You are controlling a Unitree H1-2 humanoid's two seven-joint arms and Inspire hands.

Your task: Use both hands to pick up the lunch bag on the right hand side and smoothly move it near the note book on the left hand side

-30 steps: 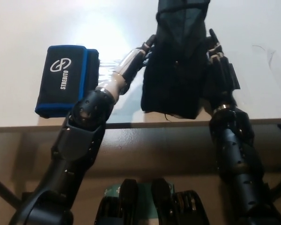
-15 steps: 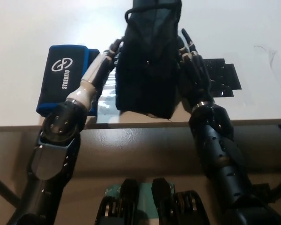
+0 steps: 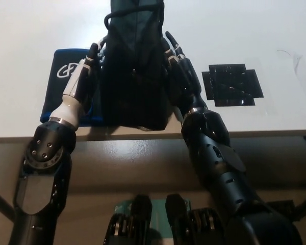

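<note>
Both hands are carrying the lunch bag [image 3: 135, 66] leftward; it is now overlapping the notebook [image 3: 66, 81]. Left hand [image 3: 84, 76] and right hand [image 3: 176, 69] are gripping its sides. Black cross-shaped marker [image 3: 233, 84] is lying exposed at right.

The robot's left hand [image 3: 80, 81], at the upper left of the frame, has a white back and dark fingers, joined by a silver wrist ring to a glossy black forearm with small round screw holes. The right hand [image 3: 177, 69] and arm, from centre to lower right, are mostly black, built of rounded, glossy segments.
</note>
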